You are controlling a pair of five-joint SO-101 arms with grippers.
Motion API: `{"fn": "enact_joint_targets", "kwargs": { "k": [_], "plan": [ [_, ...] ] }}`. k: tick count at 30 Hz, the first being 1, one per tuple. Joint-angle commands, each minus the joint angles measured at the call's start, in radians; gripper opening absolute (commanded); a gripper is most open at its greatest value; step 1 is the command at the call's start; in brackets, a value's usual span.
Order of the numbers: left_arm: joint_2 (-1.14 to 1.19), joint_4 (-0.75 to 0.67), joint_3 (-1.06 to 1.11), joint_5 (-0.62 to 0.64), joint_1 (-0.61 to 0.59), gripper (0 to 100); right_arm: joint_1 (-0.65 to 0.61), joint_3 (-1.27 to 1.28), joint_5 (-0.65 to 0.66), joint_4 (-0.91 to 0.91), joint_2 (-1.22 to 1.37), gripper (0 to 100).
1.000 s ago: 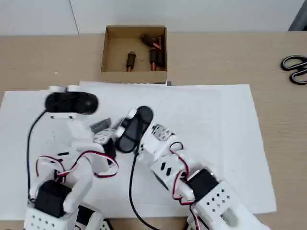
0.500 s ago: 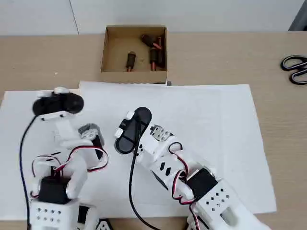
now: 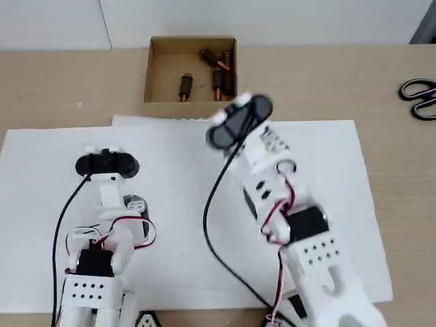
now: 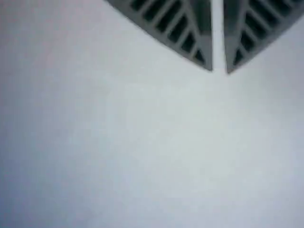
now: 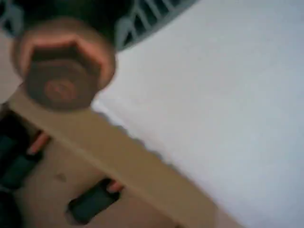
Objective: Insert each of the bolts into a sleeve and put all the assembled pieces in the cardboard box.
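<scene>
Right fingers [image 5: 147,16] are clamped on a bolt-in-sleeve piece [image 5: 64,71], hanging right over the near wall of the cardboard box [image 3: 184,107]. Finished pieces [image 3: 185,86] lie inside. Left fingers [image 4: 190,33], almost together, sit low over the white paper [image 3: 327,204], near left.

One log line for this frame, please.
right end effector: shut on assembled piece, above cardboard box front wall | left end effector: shut, over paper

An open brown cardboard box [image 3: 160,71] sits at the table's far side. Inside lie dark sleeves with copper bolts: one [image 3: 185,86] mid-floor, several [image 3: 219,80] against the right wall. Another sleeved copper hex-head bolt [image 5: 64,71] is held end-on in the right fingers over the box's near wall.
</scene>
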Motion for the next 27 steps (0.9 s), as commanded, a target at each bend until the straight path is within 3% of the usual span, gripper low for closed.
{"fn": "enact_joint_targets", "kwargs": {
  "k": [1, 12, 27],
  "plan": [
    [-0.009, -0.026, 0.018, -0.005, -0.003, 1, 0.053, -0.307, -0.066, -0.027, 0.209, 0.2],
    [-0.009, -0.025, 0.047, -0.005, -0.011, 1, 0.061, -1.017, -0.063, 0.007, 0.881, 0.3],
    [-0.009, -0.025, 0.047, 0.000, -0.012, 1, 0.053, -1.608, 0.181, 0.001, 1.534, 0.4]
  ]
}}
